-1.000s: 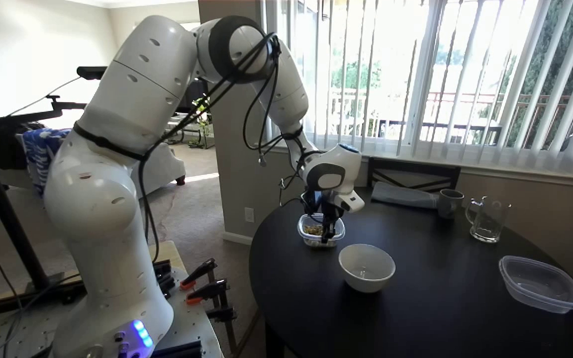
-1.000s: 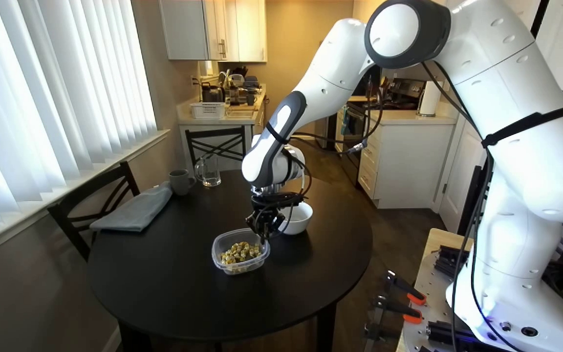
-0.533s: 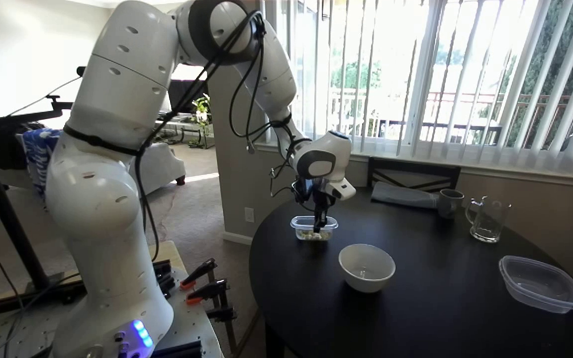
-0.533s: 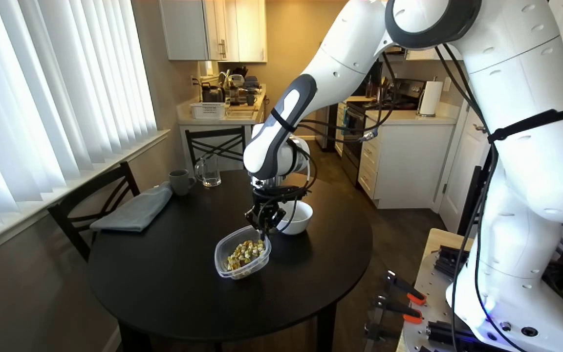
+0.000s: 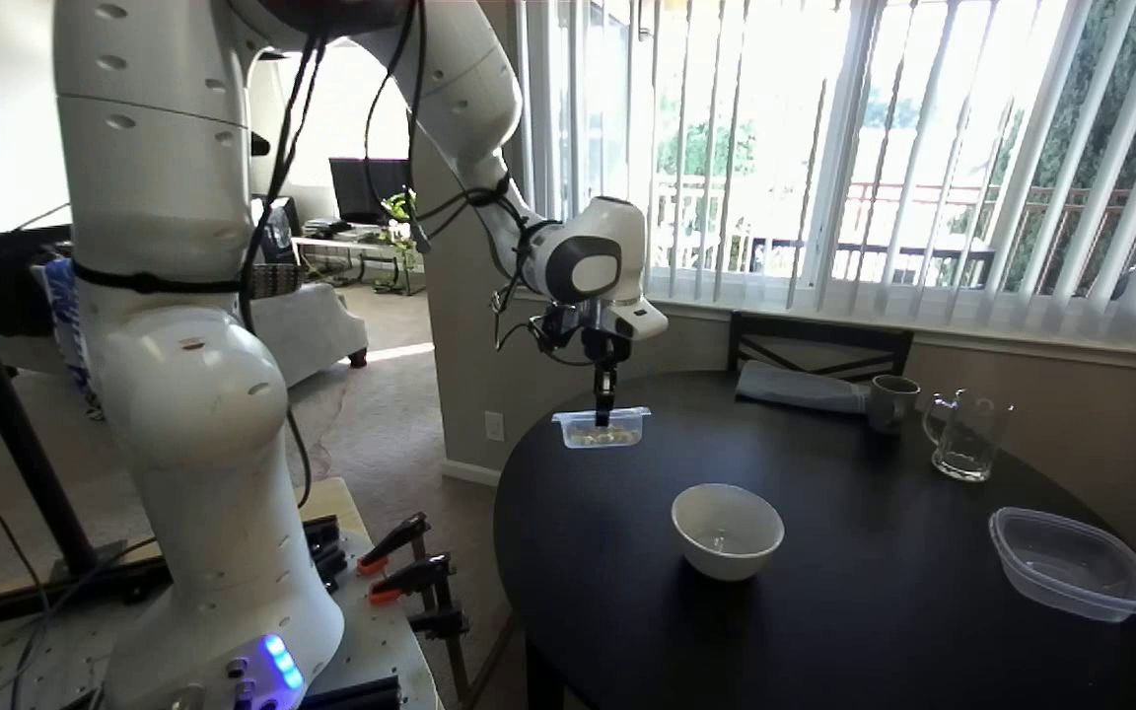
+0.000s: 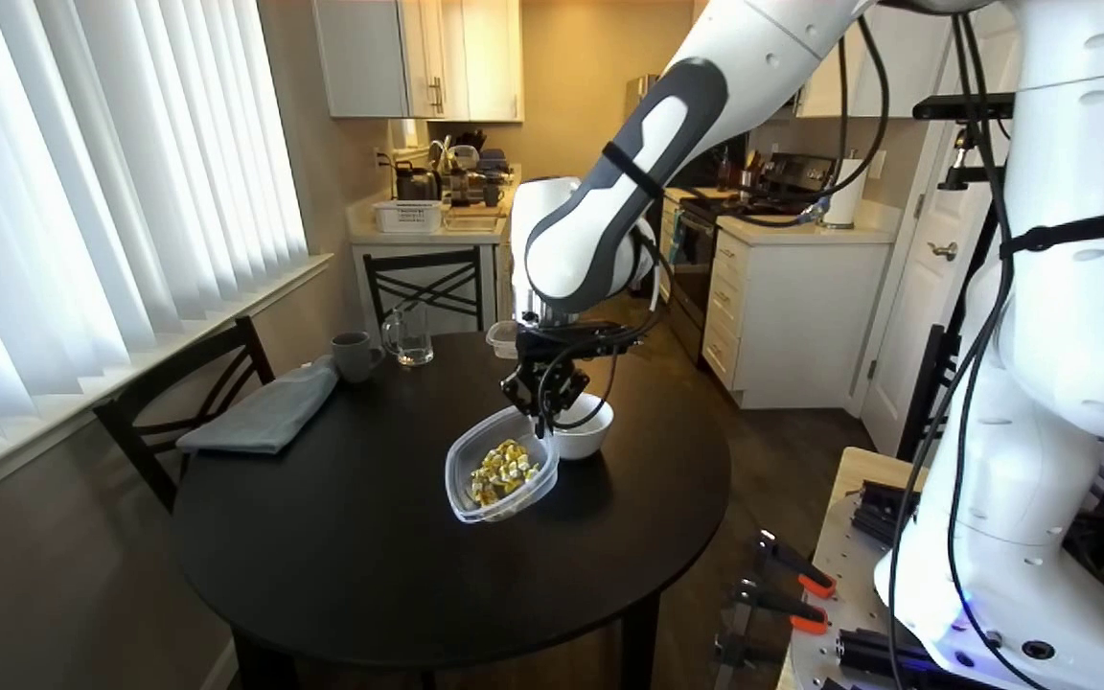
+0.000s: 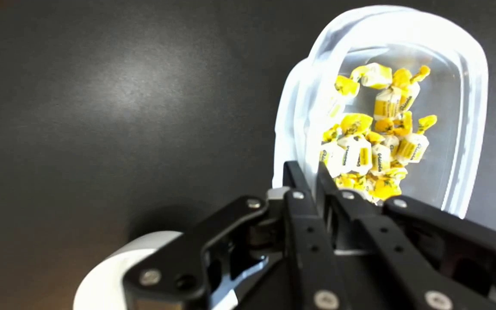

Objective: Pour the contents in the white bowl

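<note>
The clear rounded-square tub [image 5: 580, 430] holds the contents, several yellow and white wrapped pieces [image 7: 373, 142]. They also show in an exterior view [image 6: 502, 471]. My gripper [image 7: 306, 170] is shut on the tub's wall, one finger inside and one outside, and holds it above the table. The tub looks somewhat tilted in an exterior view. The white bowl [image 5: 728, 532] stands upright on the table and shows no contents. It is partly behind the gripper in an exterior view [image 6: 586, 439] and partly cut off in the wrist view [image 7: 106, 280].
A larger clear shallow container [image 5: 1071, 567] lies at the table's edge. A glass mug [image 5: 967, 439], a grey mug [image 5: 891, 404] and a folded grey cloth [image 5: 800, 387] sit by the window side. Chairs [image 6: 217, 383] stand around the dark round table [image 6: 341, 575].
My gripper and the tub have risen and moved away from the bowl toward the table's window-side edge in one view. The tub has turned and tilted. The bowl has not moved.
</note>
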Robot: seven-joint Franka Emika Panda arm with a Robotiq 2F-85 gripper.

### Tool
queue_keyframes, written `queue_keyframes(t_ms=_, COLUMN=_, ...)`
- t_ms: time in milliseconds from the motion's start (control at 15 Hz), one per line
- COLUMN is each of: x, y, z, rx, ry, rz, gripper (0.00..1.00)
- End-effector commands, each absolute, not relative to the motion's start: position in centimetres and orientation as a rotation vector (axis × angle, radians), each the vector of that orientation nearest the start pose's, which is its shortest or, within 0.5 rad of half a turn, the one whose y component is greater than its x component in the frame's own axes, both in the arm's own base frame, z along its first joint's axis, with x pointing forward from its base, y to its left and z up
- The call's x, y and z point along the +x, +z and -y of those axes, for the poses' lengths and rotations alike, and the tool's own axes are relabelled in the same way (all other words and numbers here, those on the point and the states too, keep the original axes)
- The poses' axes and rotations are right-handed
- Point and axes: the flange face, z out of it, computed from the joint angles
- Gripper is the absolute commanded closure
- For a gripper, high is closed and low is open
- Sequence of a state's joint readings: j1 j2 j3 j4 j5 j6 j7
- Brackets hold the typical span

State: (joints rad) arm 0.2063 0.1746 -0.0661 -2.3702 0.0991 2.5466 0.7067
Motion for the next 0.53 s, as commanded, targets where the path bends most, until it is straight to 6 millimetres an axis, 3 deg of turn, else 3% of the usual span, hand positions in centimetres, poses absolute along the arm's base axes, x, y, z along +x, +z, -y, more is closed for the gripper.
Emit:
queue_keyframes(t_ms=0, x=47.1, y=30.2, z=-7.2, rx=-2.944, ry=-0.059, rz=-1.107, gripper=0.98)
queue_keyframes(t_ms=267, x=47.7, y=34.1, z=-7.9, rx=-2.883, ry=-0.152, rz=-1.314, gripper=0.98)
queue_keyframes(t_ms=467, x=48.5, y=35.4, z=-7.3, rx=-2.853, ry=-0.174, rz=-1.480, gripper=0.98)
